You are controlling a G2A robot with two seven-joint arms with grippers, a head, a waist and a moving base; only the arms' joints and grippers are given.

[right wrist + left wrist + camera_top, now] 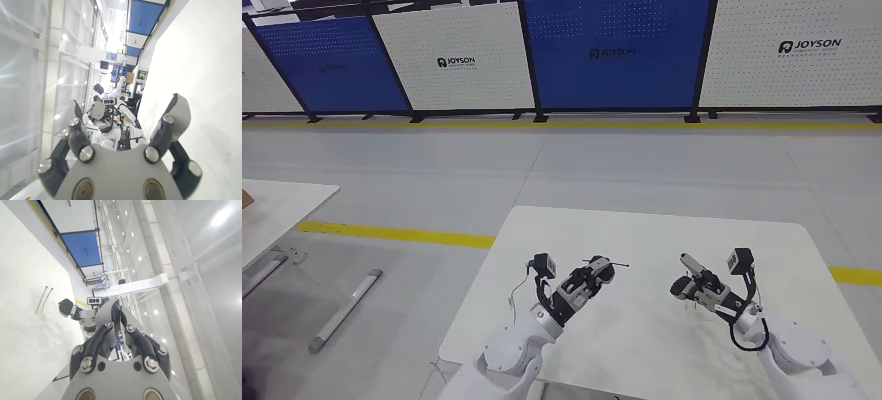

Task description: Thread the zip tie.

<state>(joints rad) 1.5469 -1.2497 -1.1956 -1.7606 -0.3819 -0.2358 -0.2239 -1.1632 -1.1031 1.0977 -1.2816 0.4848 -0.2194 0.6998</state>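
You have two thin dark plastic zip ties lying front-to-back on the white bench, close to your open right end effector. The left end effector, closed on a third tie, sits farther off.

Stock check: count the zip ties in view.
3: two ties side by side on the table near the right gripper; third tie held by the left gripper. Others may be hidden.

Blue-white partition panels, grey floor
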